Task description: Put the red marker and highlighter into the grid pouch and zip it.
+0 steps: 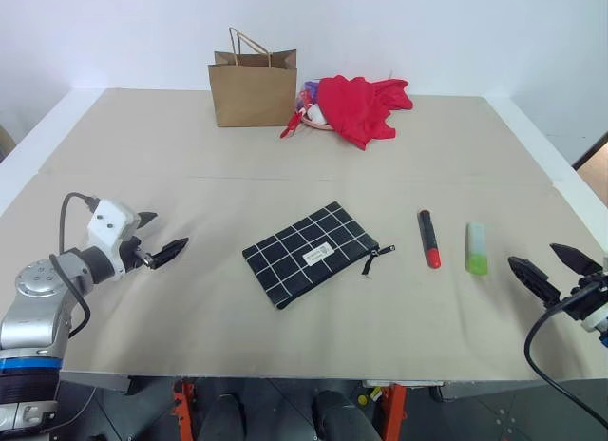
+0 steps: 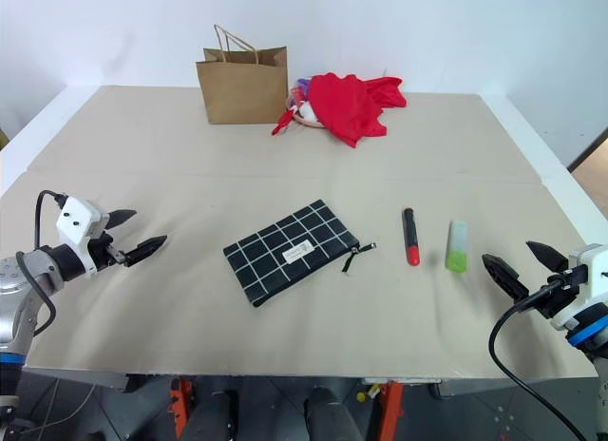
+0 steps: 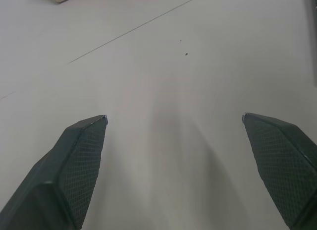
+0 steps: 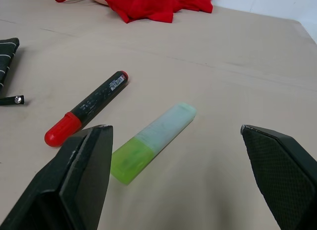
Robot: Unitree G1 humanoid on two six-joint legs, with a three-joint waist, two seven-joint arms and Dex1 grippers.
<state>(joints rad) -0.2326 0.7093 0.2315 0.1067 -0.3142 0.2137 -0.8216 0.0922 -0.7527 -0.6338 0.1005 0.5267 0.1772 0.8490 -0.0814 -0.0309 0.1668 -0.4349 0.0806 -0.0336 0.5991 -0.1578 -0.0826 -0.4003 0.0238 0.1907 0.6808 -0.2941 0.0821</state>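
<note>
The grid pouch [image 1: 310, 253] lies flat and slanted at the middle of the table, its zipper pull [image 1: 377, 256] at its right end. Right of it lies the red marker [image 1: 429, 239], black body with the red cap toward me. Further right rests the highlighter [image 1: 476, 248], pale with a lime-green near end. My right gripper [image 1: 554, 267] hovers open just right of the highlighter, empty; the right wrist view has the highlighter [image 4: 153, 142] between its fingers. My left gripper [image 1: 163, 236] hangs open and empty, well left of the pouch.
A brown paper bag [image 1: 253, 86] stands at the back of the table, with a red cloth [image 1: 359, 105] heaped beside it on the right. The table's front edge [image 1: 304, 376] runs nearer me than both grippers.
</note>
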